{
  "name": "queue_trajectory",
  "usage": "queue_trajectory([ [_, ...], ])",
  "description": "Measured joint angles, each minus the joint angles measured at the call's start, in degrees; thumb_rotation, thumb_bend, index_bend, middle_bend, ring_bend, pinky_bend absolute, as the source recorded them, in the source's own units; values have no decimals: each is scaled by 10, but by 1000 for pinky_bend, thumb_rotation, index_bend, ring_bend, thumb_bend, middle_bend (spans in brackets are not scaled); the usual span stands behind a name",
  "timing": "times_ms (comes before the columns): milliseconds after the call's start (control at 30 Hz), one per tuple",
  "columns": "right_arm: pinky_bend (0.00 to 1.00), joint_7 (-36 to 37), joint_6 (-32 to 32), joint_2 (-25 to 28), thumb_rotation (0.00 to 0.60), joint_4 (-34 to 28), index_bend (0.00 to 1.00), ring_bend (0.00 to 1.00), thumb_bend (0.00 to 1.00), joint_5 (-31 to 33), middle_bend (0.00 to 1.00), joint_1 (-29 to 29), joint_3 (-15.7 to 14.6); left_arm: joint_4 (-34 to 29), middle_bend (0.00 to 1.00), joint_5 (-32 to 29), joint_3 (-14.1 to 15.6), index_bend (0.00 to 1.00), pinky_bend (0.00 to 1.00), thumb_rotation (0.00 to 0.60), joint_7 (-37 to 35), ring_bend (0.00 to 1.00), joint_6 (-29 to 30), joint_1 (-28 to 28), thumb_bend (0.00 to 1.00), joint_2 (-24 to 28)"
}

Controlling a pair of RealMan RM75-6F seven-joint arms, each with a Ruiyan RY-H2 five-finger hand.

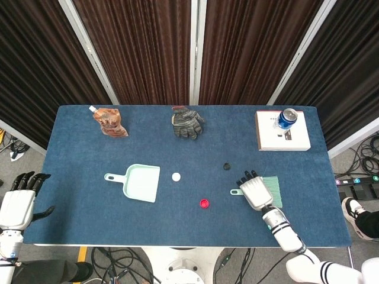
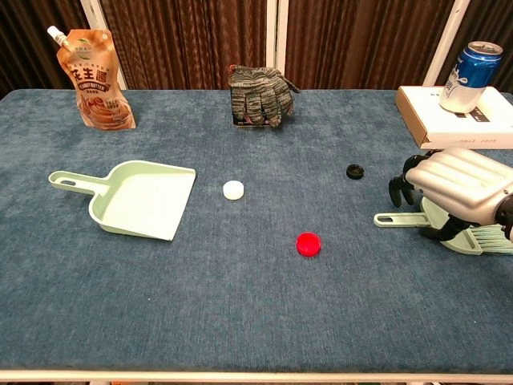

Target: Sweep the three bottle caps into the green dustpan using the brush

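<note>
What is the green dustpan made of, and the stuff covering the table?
The green dustpan looks like smooth moulded plastic: one even pale-green piece with a slight sheen and a handle with a hanging hole. The table cover looks like soft blue fabric, maybe carpet or velvet, since it shows a fuzzy, mottled nap.
</note>
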Motion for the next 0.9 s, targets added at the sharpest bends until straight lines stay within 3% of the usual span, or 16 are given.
queue_trajectory([
  [533, 262, 0, -12, -7, 600, -2, 457, 226, 235, 24, 458, 10, -7, 4, 193, -2, 0, 205, 119, 600, -7, 106, -4, -1, 137, 0],
  [733, 289, 7, -10, -11, 600, 3, 550, 285, 356, 25, 528, 10, -11, 5, 193, 0, 1, 204, 119, 600, -9, 106, -7, -3, 137, 1],
  [900, 318, 24, 0, -6, 600, 1, 621, 334, 523, 17, 585, 12, -10, -1, 193, 2, -2, 221, 119, 600, -7, 106, -27, -17, 138, 11],
])
